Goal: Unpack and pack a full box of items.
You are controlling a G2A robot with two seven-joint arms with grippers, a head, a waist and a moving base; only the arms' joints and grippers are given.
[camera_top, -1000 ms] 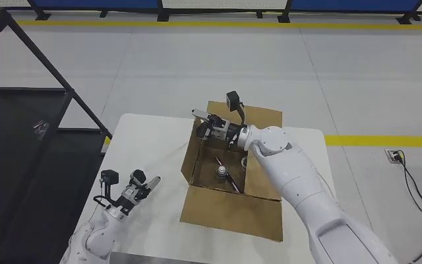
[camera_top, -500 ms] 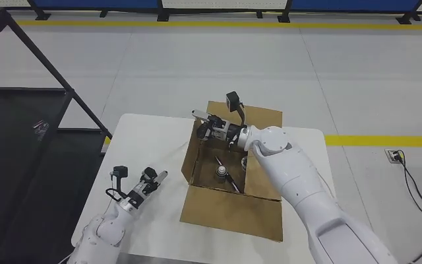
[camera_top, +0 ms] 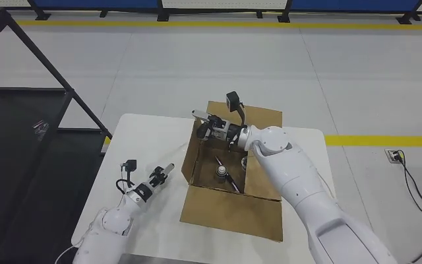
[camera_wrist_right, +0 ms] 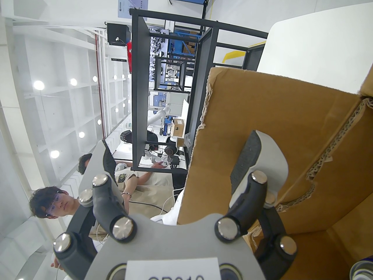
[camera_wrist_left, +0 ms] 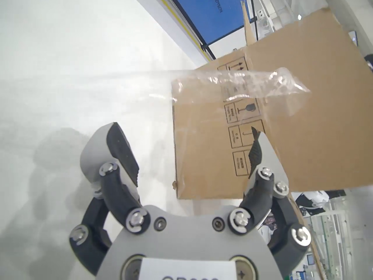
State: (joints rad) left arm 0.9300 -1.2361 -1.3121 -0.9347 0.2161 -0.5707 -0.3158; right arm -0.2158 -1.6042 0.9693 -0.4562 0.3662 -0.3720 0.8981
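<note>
while the left gripper [camera_top: 163, 173] hangs low over the white table [camera_top: 142, 135], just beside the cardboard box [camera_top: 227, 211] and pointing at its side wall, its jaws stand spread with nothing between them. in the left wrist view a crumpled strip of clear plastic [camera_wrist_left: 242, 81] sticks out from that printed wall. the box sits open, right of the table's middle, flaps folded outward. at its far left corner the right gripper [camera_top: 203, 127] holds its jaws apart, straddling an upright cardboard panel [camera_wrist_right: 233, 103] without pinching it. further right, down inside the box, lie a small round-topped item [camera_top: 222, 173] and a second item [camera_top: 245, 162] close by.
</note>
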